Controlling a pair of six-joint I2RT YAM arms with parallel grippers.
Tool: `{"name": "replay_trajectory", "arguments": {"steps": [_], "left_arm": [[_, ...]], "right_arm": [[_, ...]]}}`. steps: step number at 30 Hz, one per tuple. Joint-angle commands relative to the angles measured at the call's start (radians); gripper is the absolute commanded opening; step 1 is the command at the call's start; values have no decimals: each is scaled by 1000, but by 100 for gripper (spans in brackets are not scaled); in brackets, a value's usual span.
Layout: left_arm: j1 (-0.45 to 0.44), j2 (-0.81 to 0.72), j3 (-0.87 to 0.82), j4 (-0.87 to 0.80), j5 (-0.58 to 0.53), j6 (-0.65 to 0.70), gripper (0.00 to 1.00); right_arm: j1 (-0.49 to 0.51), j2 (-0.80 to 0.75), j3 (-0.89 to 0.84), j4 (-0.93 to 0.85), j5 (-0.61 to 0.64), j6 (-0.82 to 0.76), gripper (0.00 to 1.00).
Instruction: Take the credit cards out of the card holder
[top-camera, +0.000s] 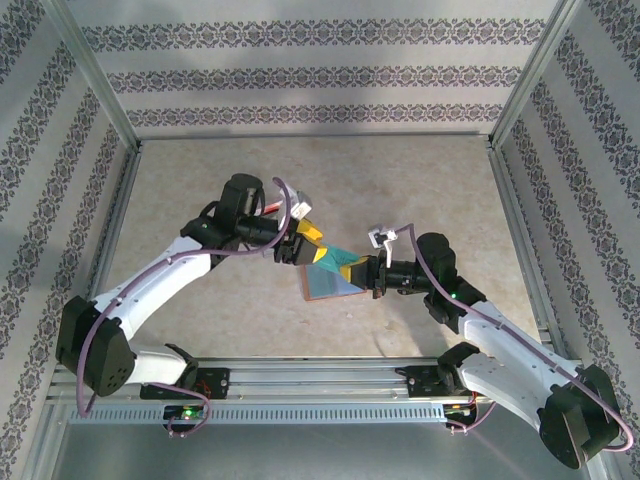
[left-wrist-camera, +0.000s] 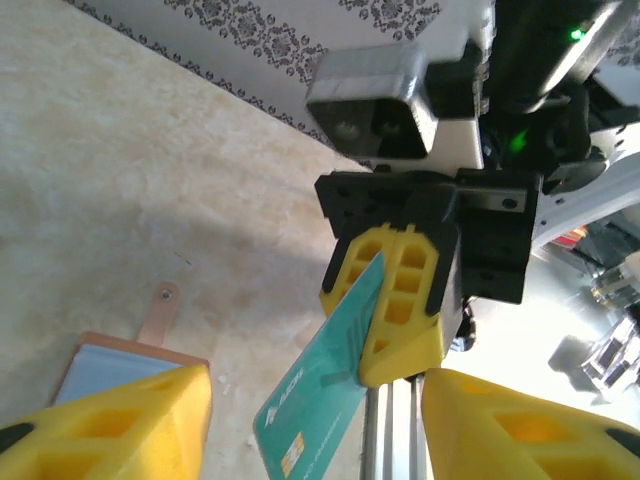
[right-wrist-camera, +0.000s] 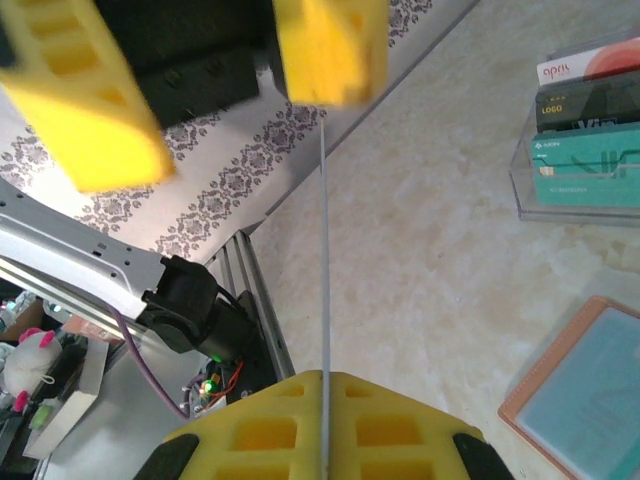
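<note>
Teal credit card (left-wrist-camera: 318, 400): clamped in my right gripper (left-wrist-camera: 382, 300), long axis pointing at my left gripper (top-camera: 303, 243).
Left gripper: fingers spread, apparently off the card.
Leather card holder (top-camera: 330, 287): open on table (top-camera: 200, 200) beneath.

I see soft, even light on the table (top-camera: 200, 190), with only faint shadows. In my right wrist view the far yellow fingers (right-wrist-camera: 85, 100) are blurred; in the left wrist view the teal card (left-wrist-camera: 320, 385) looks sharp

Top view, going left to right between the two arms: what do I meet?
The left gripper → teal card → right gripper.
</note>
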Motion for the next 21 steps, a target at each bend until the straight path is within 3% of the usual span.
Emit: {"name": "replay_trajectory", "arguments": {"steps": [1,3,9,16,18,21], "left_arm": [[8,38,133,-350,-24,274,70],[8,90,213,-492,-54,373,73],[-46,239,406,-785,-75,578,71],[-79,304,463,-859,-82,633,64],[-80,307,460,-859,-77,638,53],[-80,304,453,-852,-62,643,20]], "right_arm": [[15,0,51,-91,-26,-74,0],[24,7,72,-132,-48,-99,0],[66,42,135,-227,-65,-165,0],[83,71,154,-233,-68,-177,0],[84,75,156,-233,-71,-177,0],[84,75,156,-235,-74,-180,0]]}}
